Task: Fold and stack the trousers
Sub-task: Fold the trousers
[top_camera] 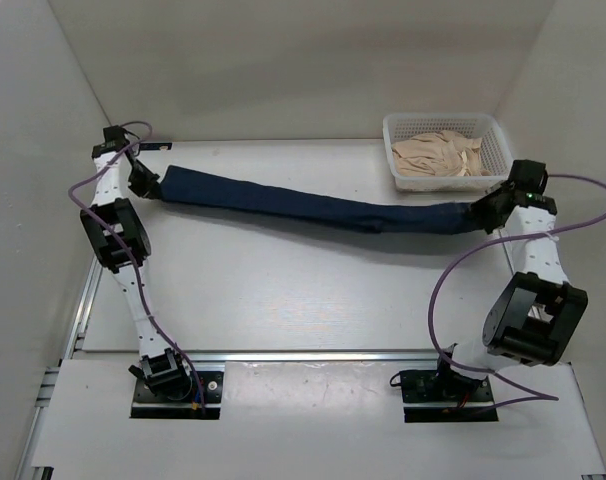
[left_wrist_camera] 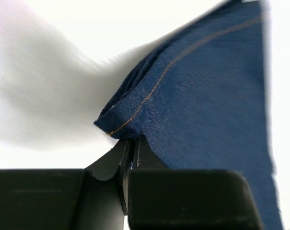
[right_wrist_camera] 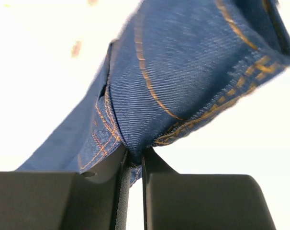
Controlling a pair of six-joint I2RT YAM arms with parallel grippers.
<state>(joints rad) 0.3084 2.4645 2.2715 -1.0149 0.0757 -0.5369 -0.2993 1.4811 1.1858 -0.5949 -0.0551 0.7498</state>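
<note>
Top external shows me the trousers [top_camera: 313,207] stretched as a long navy band across the far half of the table [top_camera: 283,300]. My left gripper [top_camera: 146,184] is pinched tight on one end. My right gripper [top_camera: 480,213] is clamped on the other, near the white basket [top_camera: 443,118] holding beige cloth [top_camera: 438,158].

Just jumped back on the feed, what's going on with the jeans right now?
Both arms hold the trousers, dark blue jeans gathered into one long narrow strip. The left gripper pinches one end and the right gripper pinches the other, so the strip spans the far part of the table, sagging slightly. A white basket with beige cloth sits at the far right. No crosswise fold yet.
</note>
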